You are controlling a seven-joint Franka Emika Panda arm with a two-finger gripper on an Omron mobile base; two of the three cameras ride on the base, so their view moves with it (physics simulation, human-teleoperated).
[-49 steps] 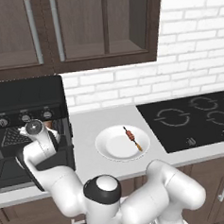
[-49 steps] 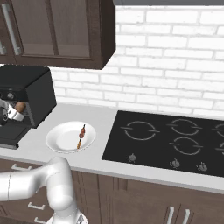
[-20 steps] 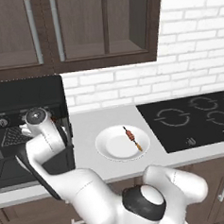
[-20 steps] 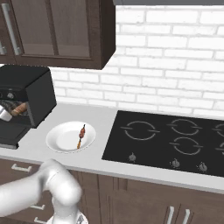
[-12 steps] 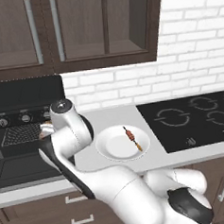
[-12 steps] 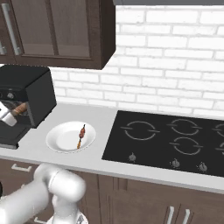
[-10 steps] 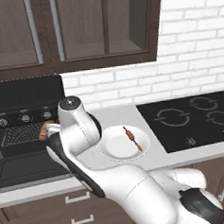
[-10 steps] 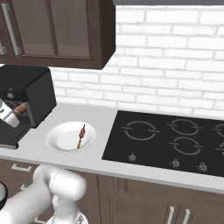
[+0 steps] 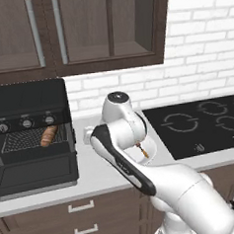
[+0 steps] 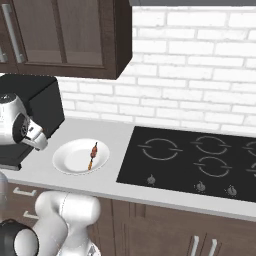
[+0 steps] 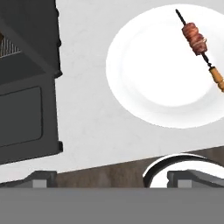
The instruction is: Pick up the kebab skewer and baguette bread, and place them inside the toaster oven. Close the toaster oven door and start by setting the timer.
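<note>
While the arm hangs above the counter, the scene reads as follows.

Gripper: in the hand view the two finger tips sit at the bottom edge, one at 7 o'clock, one at 5 o'clock; gripper (image 11: 112,178) released, jaws spread wide, nothing between them.
Kebab skewer: lies on the white plate (image 11: 148,87), at 1 o'clock in the hand view (image 11: 201,46); dark red-brown chunks toward the stick's pointed end, an orange piece at the other end. In the right base view it rests on the plate's right half (image 10: 93,155).
Baguette bread: inside the toaster oven, on the wire rack, tilted, toward the right side of the cavity (image 9: 49,135).
Toaster oven: black, at 9 o'clock in the left base view (image 9: 28,103); three knobs in a row above the cavity.
Toaster oven door: dropped flat, fully open (image 9: 36,174).
Cooktop: black, at 3 o'clock of the plate (image 10: 192,160), well apart from the oven.
Counter: pale grey (image 11: 87,118); plate and oven stand near each other, not touching.
</note>
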